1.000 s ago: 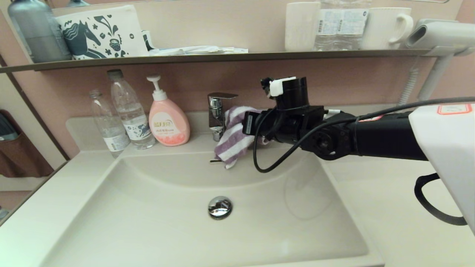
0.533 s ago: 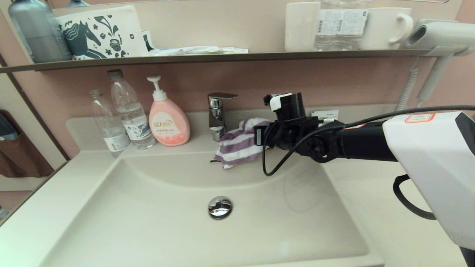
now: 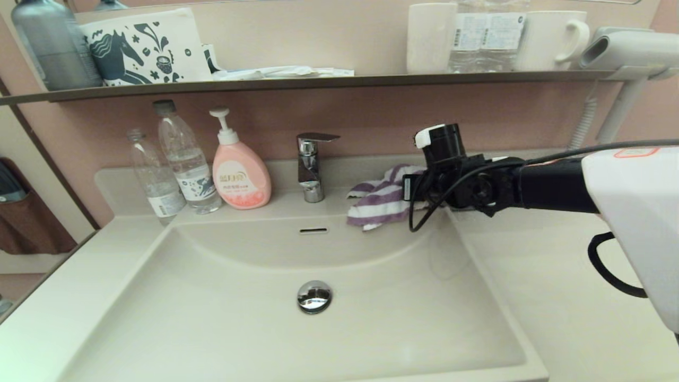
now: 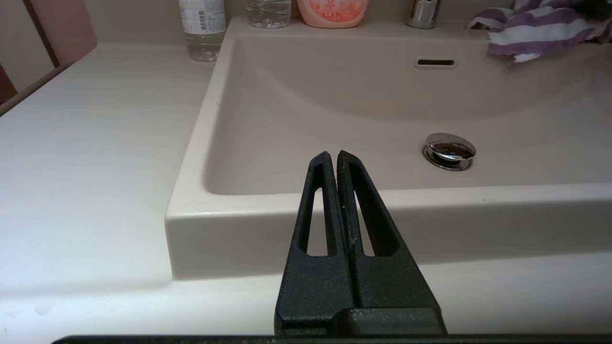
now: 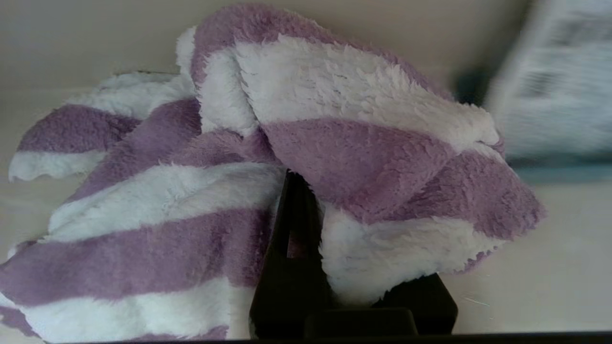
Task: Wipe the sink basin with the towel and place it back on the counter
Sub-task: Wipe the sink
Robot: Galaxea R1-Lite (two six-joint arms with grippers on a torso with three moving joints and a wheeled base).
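The purple and white striped towel (image 3: 379, 204) lies crumpled on the counter (image 3: 557, 276) at the back right corner of the sink basin (image 3: 212, 297), one corner hanging over the rim. My right gripper (image 3: 408, 193) is low over the counter, shut on the towel's right side. In the right wrist view the towel (image 5: 334, 143) drapes over my right gripper (image 5: 311, 191), hiding one finger. The chrome drain plug (image 3: 314, 295) and overflow slot (image 3: 313, 230) are uncovered. In the left wrist view my left gripper (image 4: 332, 155) is shut and holds nothing, parked before the basin's front edge (image 4: 334, 200).
A chrome faucet (image 3: 310, 164) stands left of the towel. A pink soap bottle (image 3: 240, 175) and two water bottles (image 3: 183, 159) are at the back left. A dark wall shelf (image 3: 318, 82) with cups hangs above. A hair dryer (image 3: 626, 53) is at the right.
My right gripper has carried the towel rightward and down, from in front of the faucet to the counter at the basin's back right corner. The overflow slot is now uncovered.
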